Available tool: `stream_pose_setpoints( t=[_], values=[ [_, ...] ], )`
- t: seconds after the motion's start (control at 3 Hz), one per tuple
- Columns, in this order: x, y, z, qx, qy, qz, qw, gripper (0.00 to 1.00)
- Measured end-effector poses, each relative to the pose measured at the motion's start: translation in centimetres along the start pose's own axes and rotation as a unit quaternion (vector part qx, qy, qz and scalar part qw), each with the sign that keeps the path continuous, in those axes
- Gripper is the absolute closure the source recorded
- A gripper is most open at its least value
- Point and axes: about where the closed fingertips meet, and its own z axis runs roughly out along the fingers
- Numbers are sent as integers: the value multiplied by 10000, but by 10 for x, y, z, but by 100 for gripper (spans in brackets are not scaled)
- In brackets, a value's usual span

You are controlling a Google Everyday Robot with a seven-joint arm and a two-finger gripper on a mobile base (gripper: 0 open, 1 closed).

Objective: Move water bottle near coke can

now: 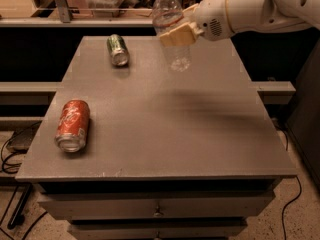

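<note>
Pinching the water bottle [167, 11] across its waist, my gripper [176, 34] hangs over the far part of the table [165, 129], around twelve o'clock on the top. The bottle sits in my grip a little tilted, white cap leaning toward eleven and base swung toward five. The base looks clear of the table, though I cannot be sure by how much.

The coke can [73, 125] lies on its side near the eight o'clock corner, well apart from the bottle. A green can [118, 49] lies on its side at about eleven o'clock, near the line I would take.

As I judge it, the carry should run diagonally toward eight o'clock, passing on the five o'clock side of the green can, base high enough not to drag. I would right the bottle before lowering it, then set it just beside the coke can on its two o'clock side without touching, since a lying can may roll if nudged.
</note>
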Motion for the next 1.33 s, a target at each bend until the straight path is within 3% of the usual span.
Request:
stream_pose_setpoints(
  t=[0.33, 0.67, 1.0, 1.33],
  values=[
    [-18, 39, 9, -537, -274, -47, 9982, 100],
    [-25, 85, 24, -1183, -720, 122, 9903, 100],
    [-34, 141, 44, -1912, -1222, 392, 9731, 100],
    [-42, 187, 60, -2509, -1554, 623, 9534, 100]
  ],
)
